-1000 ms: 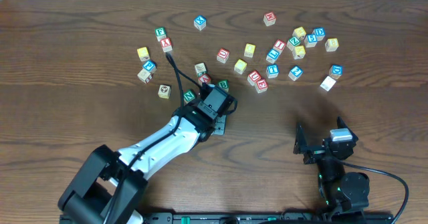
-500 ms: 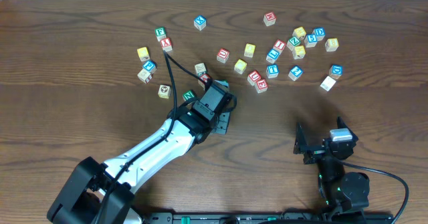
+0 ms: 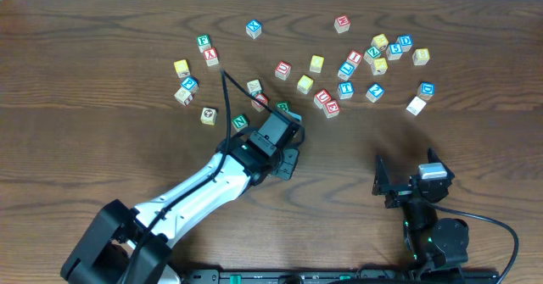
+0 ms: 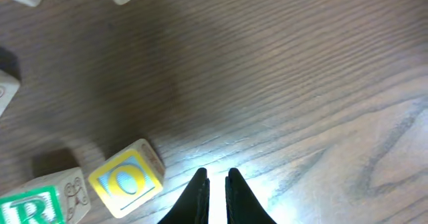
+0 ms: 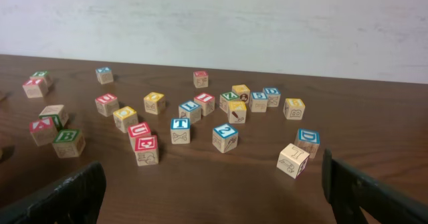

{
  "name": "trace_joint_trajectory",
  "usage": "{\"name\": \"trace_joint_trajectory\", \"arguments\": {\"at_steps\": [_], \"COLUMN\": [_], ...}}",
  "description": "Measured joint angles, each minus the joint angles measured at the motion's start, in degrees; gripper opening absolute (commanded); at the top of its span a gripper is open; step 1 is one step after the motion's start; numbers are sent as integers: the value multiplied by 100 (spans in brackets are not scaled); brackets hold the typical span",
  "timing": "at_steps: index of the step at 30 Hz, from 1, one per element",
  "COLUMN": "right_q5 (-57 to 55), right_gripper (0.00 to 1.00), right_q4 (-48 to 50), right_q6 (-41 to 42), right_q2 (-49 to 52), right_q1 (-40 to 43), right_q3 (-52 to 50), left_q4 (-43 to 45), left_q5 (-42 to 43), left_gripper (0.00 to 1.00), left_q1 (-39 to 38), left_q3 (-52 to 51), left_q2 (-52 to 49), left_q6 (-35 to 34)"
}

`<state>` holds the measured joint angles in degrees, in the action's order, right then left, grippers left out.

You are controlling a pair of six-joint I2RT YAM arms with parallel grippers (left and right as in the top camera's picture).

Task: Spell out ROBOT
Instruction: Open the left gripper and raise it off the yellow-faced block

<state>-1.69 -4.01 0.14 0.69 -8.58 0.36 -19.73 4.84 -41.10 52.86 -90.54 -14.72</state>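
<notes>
One yellow-faced wooden O cube (image 4: 126, 178) sits just left of left gripper (image 4: 216, 184), wrist view. Gripper shut, holding nothing.

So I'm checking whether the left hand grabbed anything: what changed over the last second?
The left hand closed on nothing, beside the yellow O cube, and edged slightly right. The right hand stayed open and still; the scattered cubes did not move.
</notes>
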Motion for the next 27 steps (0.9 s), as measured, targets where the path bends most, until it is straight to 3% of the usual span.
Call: {"name": "trace_joint_trajectory", "arguments": {"at_steps": [20,27], "right_q5": [0,0], "right_gripper": [99,99], "right_q4": [0,0], "right_q6": [0,0], "right_q2": [0,0], "right_q1": [-2,0], "right_q3": [0,0], "left_q4": [223,264], "left_q5": [-61,-503], "left_gripper": [8,8], "left_q1": [-4,-4], "left_q3": [0,0], "left_q2": [-894,-901], "left_q6": [107,-57]}}
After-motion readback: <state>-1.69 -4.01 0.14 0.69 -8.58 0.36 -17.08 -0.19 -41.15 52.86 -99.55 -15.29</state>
